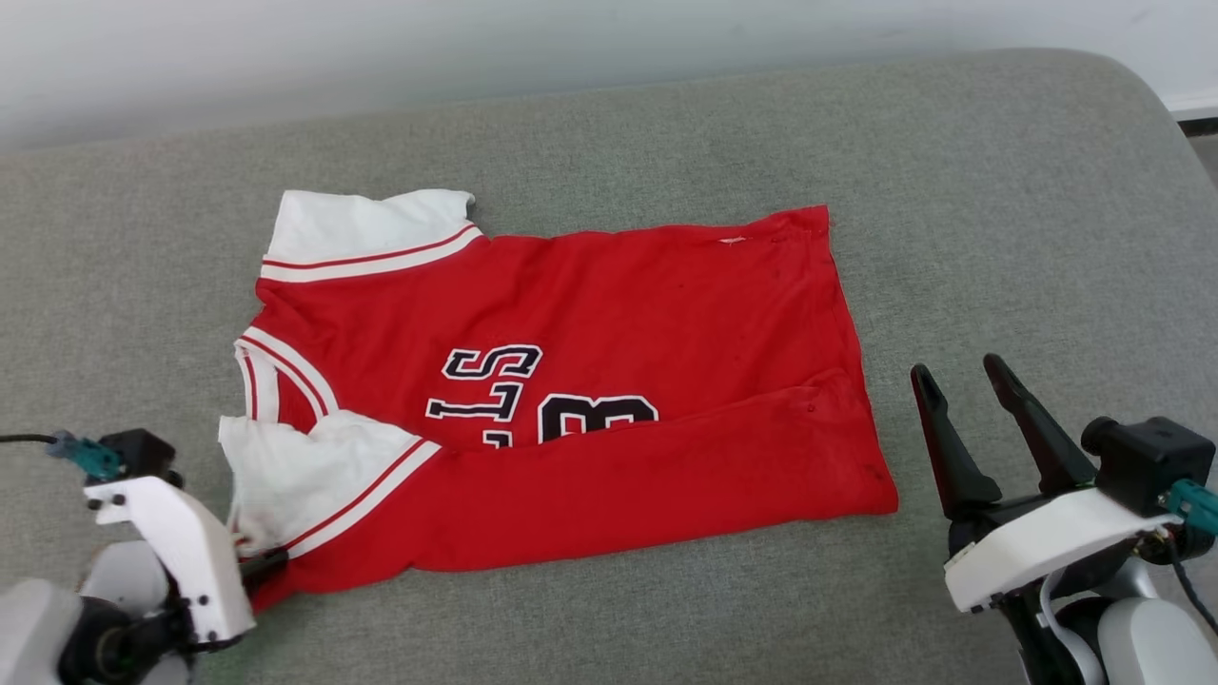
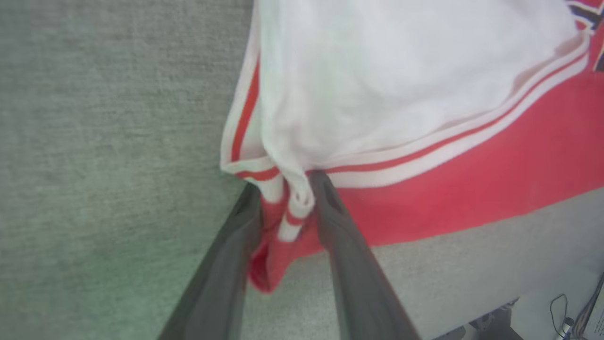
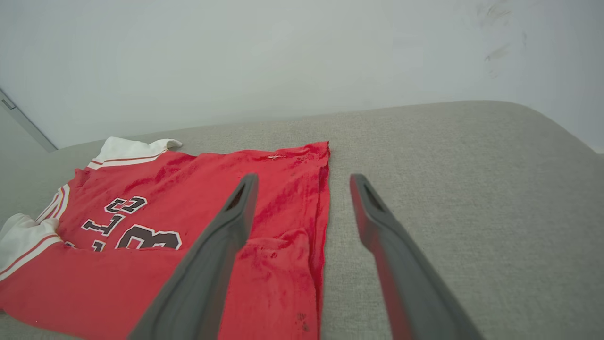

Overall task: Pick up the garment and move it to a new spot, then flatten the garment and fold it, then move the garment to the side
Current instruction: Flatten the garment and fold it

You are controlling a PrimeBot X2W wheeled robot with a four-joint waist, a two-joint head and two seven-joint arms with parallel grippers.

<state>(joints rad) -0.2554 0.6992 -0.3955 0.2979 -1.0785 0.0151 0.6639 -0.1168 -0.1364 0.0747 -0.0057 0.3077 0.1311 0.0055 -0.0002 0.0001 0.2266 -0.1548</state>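
One near-left corner of the red-and-white fabric jersey (image 1: 618, 304), lying long left-to-right, seems clamped in the nearer left gripper (image 2: 285, 189); the right gripper (image 1: 956, 366) hangs spread just beside its right hem.

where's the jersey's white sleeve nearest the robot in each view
head view: the near white sleeve of the jersey is at lower left
left wrist view: upper centre, its hem bunched in the left pincer
right wrist view: far left edge
shared landmark: that sleeve's striped trim
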